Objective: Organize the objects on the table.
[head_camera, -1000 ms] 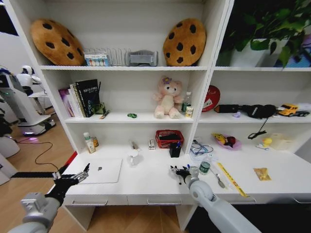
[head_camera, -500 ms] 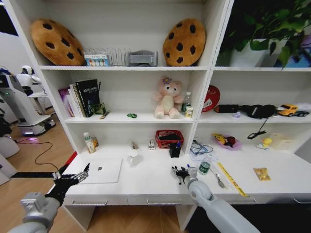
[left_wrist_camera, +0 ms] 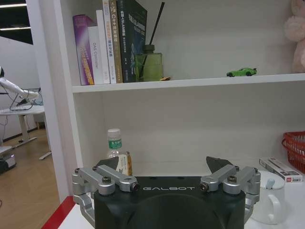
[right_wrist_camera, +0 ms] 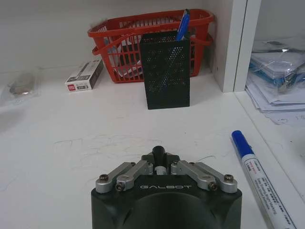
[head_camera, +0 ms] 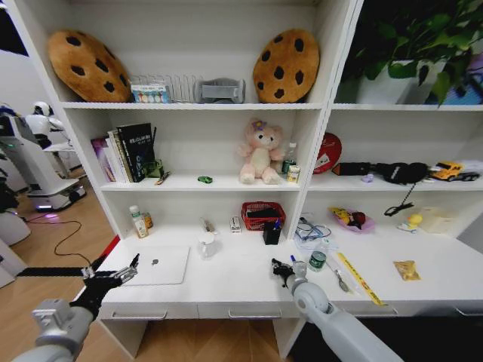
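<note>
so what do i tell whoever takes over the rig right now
Left gripper: open, holding nothing, hovering off the left end of the table beside the closed laptop.
Right gripper: shut, low over the middle of the table; whether it holds anything cannot be told.
Things: blue marker lies loose beside the right gripper; black pen holder stands ahead of it, in front of the red basket; green-labelled clear bottle is to its right.
Done: nothing visibly tidied.
Left: marker, bottle and the other small clutter.
</note>
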{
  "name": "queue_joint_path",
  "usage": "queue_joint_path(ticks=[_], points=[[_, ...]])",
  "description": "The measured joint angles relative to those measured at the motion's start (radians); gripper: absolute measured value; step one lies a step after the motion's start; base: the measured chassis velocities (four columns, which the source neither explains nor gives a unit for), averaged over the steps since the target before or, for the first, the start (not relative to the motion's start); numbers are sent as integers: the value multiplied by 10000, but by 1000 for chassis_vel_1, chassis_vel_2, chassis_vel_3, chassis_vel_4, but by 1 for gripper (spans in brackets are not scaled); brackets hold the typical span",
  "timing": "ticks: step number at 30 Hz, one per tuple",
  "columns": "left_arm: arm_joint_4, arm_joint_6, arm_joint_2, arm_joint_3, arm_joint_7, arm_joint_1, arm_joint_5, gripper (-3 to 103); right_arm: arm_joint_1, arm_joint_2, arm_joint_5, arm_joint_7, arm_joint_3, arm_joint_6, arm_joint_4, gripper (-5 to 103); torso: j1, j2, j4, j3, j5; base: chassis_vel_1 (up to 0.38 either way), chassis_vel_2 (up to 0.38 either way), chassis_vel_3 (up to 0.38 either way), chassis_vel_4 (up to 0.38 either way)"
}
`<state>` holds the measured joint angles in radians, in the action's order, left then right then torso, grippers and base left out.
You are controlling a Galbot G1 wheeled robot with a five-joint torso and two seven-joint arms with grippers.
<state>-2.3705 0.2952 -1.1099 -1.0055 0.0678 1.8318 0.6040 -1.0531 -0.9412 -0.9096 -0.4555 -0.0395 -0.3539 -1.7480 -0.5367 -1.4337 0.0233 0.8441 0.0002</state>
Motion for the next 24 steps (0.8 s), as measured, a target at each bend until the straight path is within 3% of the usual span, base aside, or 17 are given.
queue_joint_path(ticks=[8,10,11,12,15,24], points=[[0,0,0,0,0,0,0,100,-116,181,-58,387,-337,209,-283,12,0,0,0,0,-2,0,0,0,0],[0,0,0,0,0,0,0,100,-279,289,493,1459,-685,1294,-542,12,0,1,0,0,-1,0,0,0,0],[0,0,0,0,0,0,0,100,-313,344,1322,1957,-818,2081,-593,12,0,1,1,0,-2,0,0,0,0],[0,0,0,0,0,0,0,100,-313,344,1322,1957,-818,2081,-593,12,0,1,1,0,-2,0,0,0,0],[0,0,0,0,0,0,0,100,296,336,3081,2678,-877,4073,-102,12,0,2,0,0,-3,0,0,0,0],[0,0,-1,0,1,0,0,100,2217,-302,3641,2869,61,5451,2089,12,-1,2,-1,1,-3,0,0,0,0]])
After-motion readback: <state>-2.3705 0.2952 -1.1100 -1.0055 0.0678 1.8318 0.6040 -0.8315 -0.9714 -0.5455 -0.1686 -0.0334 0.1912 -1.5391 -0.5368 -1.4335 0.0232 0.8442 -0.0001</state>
